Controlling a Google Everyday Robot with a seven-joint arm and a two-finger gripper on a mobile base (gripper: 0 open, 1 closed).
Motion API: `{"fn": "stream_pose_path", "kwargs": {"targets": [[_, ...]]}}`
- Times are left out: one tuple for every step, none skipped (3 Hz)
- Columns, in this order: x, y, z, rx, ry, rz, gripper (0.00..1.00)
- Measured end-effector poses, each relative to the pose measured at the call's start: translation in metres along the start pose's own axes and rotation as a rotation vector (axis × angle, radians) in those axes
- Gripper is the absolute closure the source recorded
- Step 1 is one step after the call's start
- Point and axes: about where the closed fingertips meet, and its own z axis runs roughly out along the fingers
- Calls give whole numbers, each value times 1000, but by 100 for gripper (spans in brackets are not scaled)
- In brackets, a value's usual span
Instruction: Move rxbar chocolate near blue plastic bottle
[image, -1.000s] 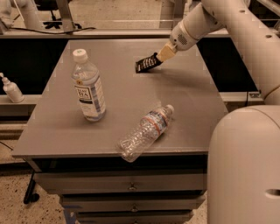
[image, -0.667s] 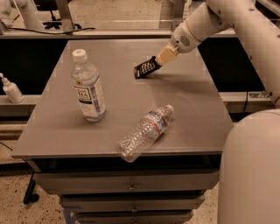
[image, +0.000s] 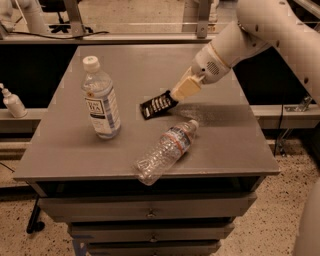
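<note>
**Q:** Where is the gripper, and what are its fingers doing?

**A:** The gripper (image: 174, 94) is over the middle of the grey counter (image: 65, 150). It reaches down and to the left from a white arm (image: 260, 30) that enters at the upper right. Its tan fingers are clamped on the right end of the rxbar chocolate (image: 157, 105).

**Q:** How does the bar sit?

**A:** It is a small black wrapper with rows of pale lettering, tilted so its held end is higher. Whether its lower left end touches the counter cannot be told.

**Q:** Where is the blue plastic bottle?

**A:** The blue plastic bottle (image: 101, 106) stands upright on the left part of the counter, white cap on top and label facing the camera. The bar is near it, to its right, with bare counter between them.

**Q:** Anything else?

**A:** A ribbed clear bottle (image: 166, 151) lies on its side just in front of the bar, cap pointing toward the gripper and base near the front edge. Drawers (image: 150, 212) sit under the counter. A small white spray bottle (image: 12, 102) stands on a ledge at the far left.
</note>
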Motion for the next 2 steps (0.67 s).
{"fn": "stream_pose_path", "kwargs": {"targets": [[8,44,15,-106,22,-43,100],[6,73,24,-176,28,-82,100]]}}
